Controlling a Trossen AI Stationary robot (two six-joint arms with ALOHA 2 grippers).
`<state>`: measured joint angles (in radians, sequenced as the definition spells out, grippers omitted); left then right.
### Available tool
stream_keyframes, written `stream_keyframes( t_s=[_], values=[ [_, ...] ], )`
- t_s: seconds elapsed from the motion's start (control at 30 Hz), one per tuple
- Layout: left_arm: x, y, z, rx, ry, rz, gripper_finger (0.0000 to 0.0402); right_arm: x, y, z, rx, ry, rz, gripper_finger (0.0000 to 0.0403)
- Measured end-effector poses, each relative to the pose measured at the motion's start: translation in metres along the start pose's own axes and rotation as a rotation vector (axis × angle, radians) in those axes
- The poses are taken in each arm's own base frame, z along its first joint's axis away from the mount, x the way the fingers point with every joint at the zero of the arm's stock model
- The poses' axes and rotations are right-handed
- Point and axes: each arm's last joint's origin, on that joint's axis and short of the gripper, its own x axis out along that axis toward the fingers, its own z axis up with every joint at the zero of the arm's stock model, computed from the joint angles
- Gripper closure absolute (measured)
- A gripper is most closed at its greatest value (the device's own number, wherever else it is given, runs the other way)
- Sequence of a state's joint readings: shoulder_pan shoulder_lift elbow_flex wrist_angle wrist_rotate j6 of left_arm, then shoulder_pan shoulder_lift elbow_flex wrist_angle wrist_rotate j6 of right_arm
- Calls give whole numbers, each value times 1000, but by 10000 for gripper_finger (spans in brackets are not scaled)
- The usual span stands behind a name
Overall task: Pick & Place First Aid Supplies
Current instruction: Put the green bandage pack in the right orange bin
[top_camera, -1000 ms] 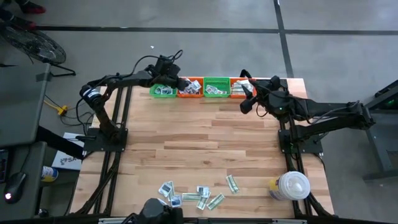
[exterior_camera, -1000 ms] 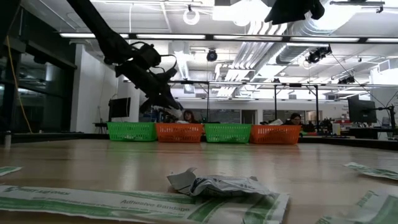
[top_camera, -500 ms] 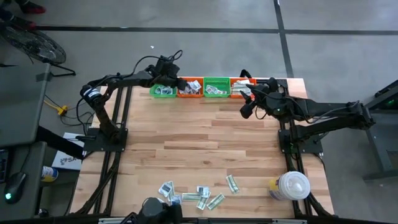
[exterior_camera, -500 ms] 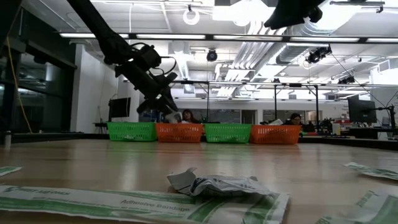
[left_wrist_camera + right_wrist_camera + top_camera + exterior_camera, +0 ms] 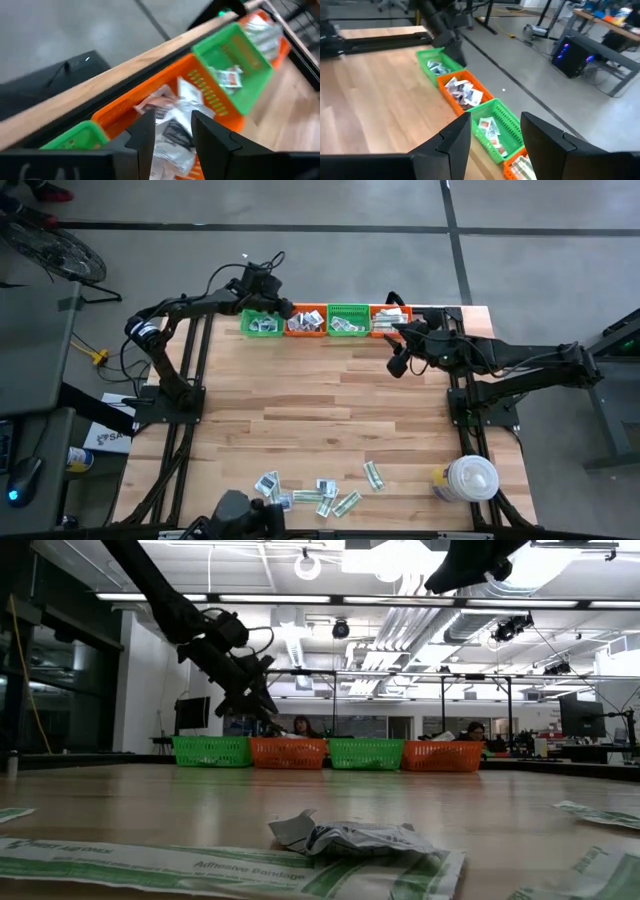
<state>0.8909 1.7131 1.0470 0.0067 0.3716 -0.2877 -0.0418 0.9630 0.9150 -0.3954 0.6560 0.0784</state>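
First aid supplies (image 5: 320,495), flat crinkled packets, lie on the wood-plank worktop (image 5: 320,410); both grippers, left (image 5: 272,293) and right (image 5: 397,352), hover open-jawed and empty near slatted plastic baskets (image 5: 348,320).

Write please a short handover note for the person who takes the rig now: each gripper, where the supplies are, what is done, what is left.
Left gripper: open, empty, above the far row of baskets, over the left orange basket.
Right gripper: open, empty, near the right end of the row.
Done: all four baskets already hold packets.
Left: a loose group of packets lies on the near edge of the table; pick and place these next. The white lidded container stands at the near right corner.
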Motion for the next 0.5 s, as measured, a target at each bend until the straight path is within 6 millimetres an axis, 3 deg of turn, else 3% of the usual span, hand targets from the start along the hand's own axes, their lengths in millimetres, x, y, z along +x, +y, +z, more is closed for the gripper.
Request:
stream_keyframes(
  t_s=[0.2,0.5],
  values=[
    [-19,-29,7,213,-46,-60,277,0,2,-3,-15,33,85,238],
    [-65,-100,7,455,-149,-102,277,3,1,-12,-103,137,346,238]
  ],
)
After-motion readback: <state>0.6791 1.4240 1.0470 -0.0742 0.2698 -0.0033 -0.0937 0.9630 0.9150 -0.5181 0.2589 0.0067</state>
